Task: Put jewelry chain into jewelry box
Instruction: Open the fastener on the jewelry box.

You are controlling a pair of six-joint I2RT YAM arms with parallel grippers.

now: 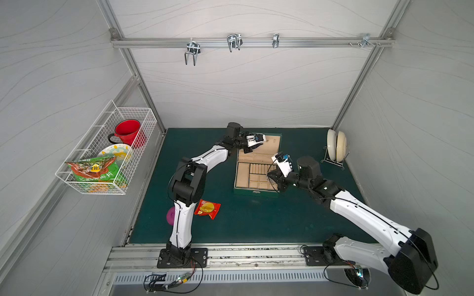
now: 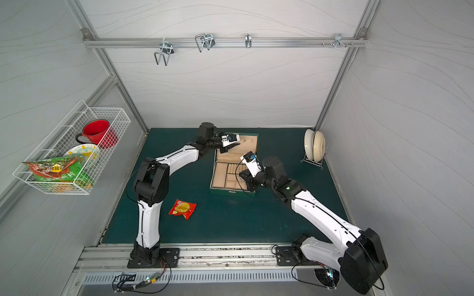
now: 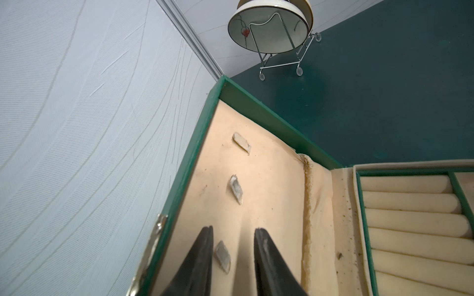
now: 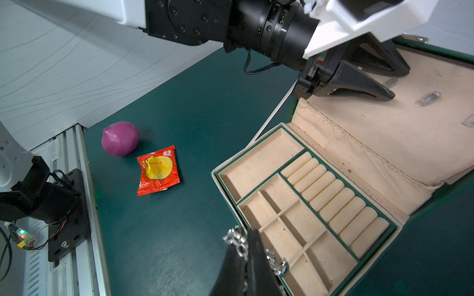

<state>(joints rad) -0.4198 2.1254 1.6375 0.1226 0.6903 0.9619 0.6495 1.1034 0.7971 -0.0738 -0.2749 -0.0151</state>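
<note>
Packet (image 1: 207, 208), red, lying left on mat (image 1: 256, 225). Left gripper (image 3: 234, 228) next: I see jaws parted, gripping nothing, tips at lining of open lid (image 3: 269, 179) of jewelry box (image 1: 256, 191). Right gripper (image 4: 250, 232) clamped tight on chain (image 4: 239, 246), links dangling either side of fingers (image 4: 259, 256), hovering above box's small compartments (image 4: 289, 246). Plates (image 1: 336, 148) stand far right.

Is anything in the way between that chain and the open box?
Nothing visible. The right gripper holds the jewelry chain just over the open jewelry box, above bare compartments; the left gripper is away at the lid.
</note>
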